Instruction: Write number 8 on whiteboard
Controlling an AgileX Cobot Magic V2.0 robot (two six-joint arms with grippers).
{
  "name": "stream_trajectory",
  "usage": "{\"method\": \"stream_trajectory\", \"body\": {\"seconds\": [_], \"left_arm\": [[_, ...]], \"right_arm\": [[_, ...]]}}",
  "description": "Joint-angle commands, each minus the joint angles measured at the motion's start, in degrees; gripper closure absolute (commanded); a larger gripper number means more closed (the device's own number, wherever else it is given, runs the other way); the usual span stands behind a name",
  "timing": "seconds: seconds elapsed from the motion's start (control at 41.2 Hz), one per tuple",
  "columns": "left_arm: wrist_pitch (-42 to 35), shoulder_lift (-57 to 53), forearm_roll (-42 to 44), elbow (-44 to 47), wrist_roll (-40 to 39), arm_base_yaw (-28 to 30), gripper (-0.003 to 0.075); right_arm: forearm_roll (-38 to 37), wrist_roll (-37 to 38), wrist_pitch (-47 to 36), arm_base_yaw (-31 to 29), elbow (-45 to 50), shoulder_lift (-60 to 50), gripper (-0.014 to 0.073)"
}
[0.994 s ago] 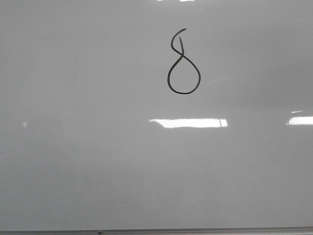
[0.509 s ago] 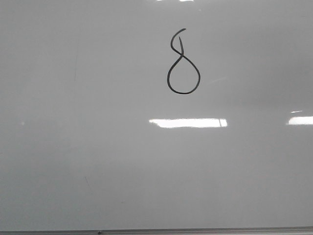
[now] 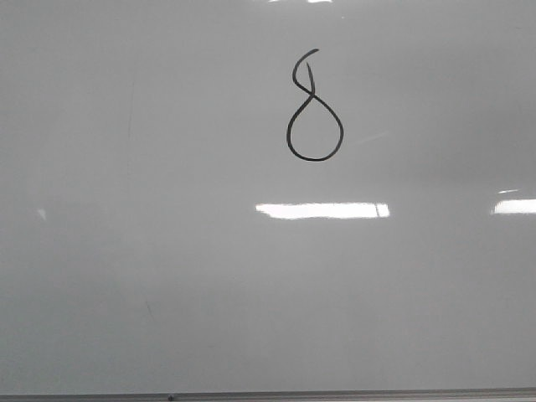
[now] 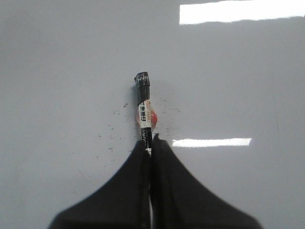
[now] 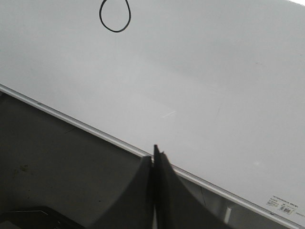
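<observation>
A thin black number 8 (image 3: 312, 113) is drawn on the glossy whiteboard (image 3: 167, 251), upper middle in the front view. Its round lower loop (image 5: 115, 16) also shows in the right wrist view. My left gripper (image 4: 151, 142) is shut on a black marker (image 4: 144, 105) with a white and red label, held over the whiteboard (image 4: 57, 71). My right gripper (image 5: 153, 155) is shut and empty, over the board's metal frame edge (image 5: 86, 126). Neither gripper shows in the front view.
Bright rectangular light reflections (image 3: 322, 210) lie on the board. The frame edge (image 3: 268, 394) runs along the near side. Small ink specks (image 4: 112, 129) dot the board around the marker. A dark table surface (image 5: 57, 162) lies beside the board. A small label (image 5: 281, 205) sits at one corner.
</observation>
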Motion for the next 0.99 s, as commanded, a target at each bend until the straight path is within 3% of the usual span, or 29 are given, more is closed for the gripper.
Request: {"method": "stream_trajectory", "body": {"seconds": [0.0,0.752,0.97], "left_arm": [[-5.01,-0.73,-0.30,0.75,-0.46,-0.20,0.0741],[-5.01,-0.73,-0.30,0.75,-0.46,-0.20,0.0741],[-5.01,-0.73,-0.30,0.75,-0.46,-0.20,0.0741]], "right_arm": [[-0.90,0.07,-3.52,-0.40,-1.36,0.27,0.0662],[-0.90,0.07,-4.24,-0.59,-0.52,-0.54,0.0662],[-1.09,-0.05,-16.05,-12.52,11.16,-9.52,0.0662]]}}
